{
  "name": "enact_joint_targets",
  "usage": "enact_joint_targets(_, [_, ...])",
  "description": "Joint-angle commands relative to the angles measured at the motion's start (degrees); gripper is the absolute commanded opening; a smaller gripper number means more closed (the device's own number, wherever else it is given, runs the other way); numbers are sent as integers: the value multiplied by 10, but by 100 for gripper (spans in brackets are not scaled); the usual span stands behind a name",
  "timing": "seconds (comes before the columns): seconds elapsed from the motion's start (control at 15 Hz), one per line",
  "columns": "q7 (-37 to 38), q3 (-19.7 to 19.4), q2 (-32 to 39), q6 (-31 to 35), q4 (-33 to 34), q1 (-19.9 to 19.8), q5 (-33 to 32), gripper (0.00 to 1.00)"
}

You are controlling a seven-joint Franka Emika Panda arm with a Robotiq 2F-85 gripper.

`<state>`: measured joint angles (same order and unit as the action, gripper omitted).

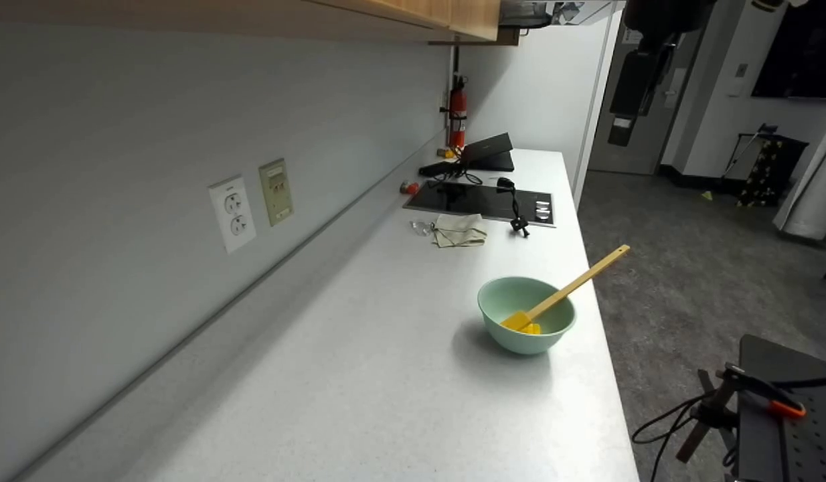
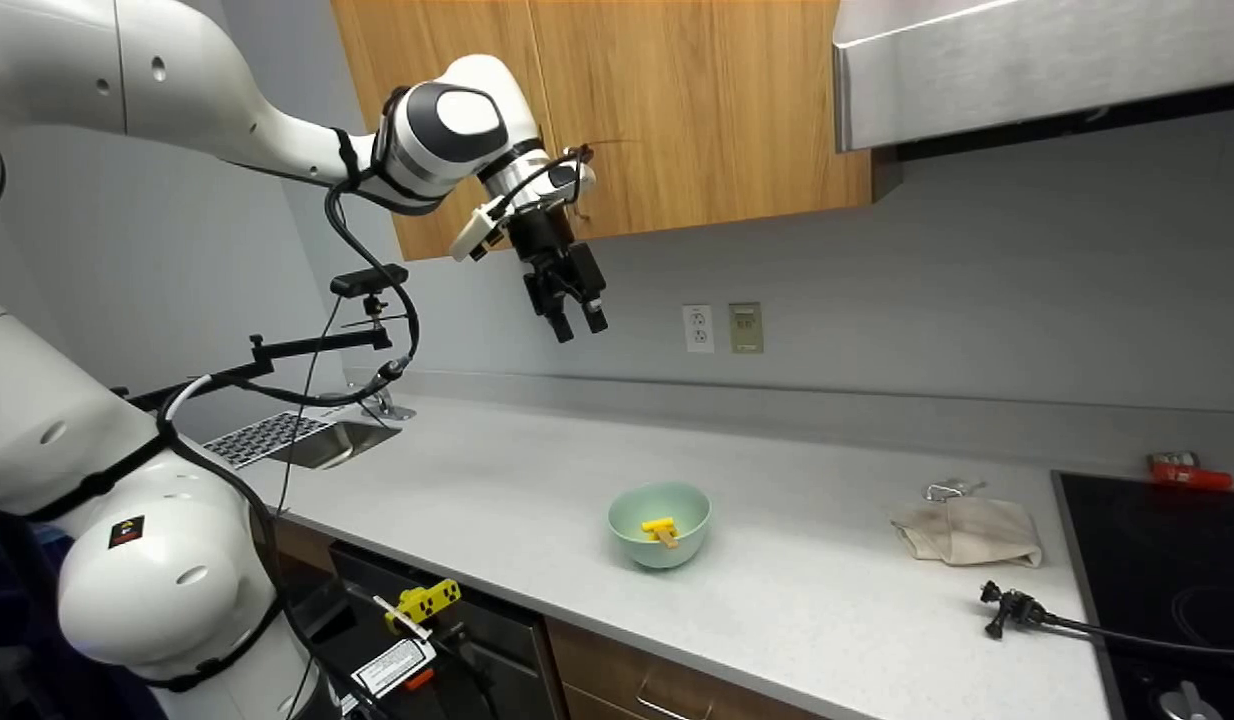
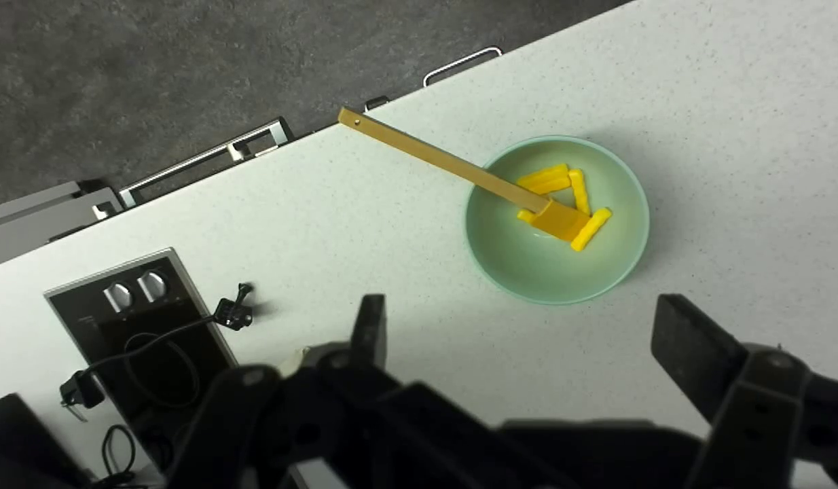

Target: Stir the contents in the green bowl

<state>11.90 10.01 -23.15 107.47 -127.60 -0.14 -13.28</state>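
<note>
The pale green bowl (image 1: 520,343) stands upright on the counter in both exterior views (image 2: 637,548) and in the wrist view (image 3: 548,272). The contents are several short yellow sticks (image 3: 580,192) on its bottom; they show small in an exterior view (image 2: 659,525). A spatula with a wooden handle (image 3: 432,156) and an orange-yellow head leans in the bowl (image 1: 580,281). Its head lies among the sticks and its handle extends over the rim past the counter edge. My gripper (image 3: 521,312) is open and empty, high above the counter in an exterior view (image 2: 581,328), apart from bowl and spatula.
A black cooktop (image 2: 1167,570) lies along the counter, with a black cable and mount (image 2: 1017,610) beside it. A folded cloth (image 2: 967,530) lies between bowl and cooktop. Wooden cabinets (image 2: 677,110) and a metal hood (image 2: 1037,70) hang above. A sink (image 2: 337,445) is at the far end.
</note>
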Motion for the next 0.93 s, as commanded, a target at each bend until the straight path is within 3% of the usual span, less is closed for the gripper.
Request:
enact_joint_targets(0.0, [3, -8, 1, -2, 1, 10, -3, 100])
enact_joint_targets(0.87, [10, -6, 2, 0, 1, 8, -7, 100])
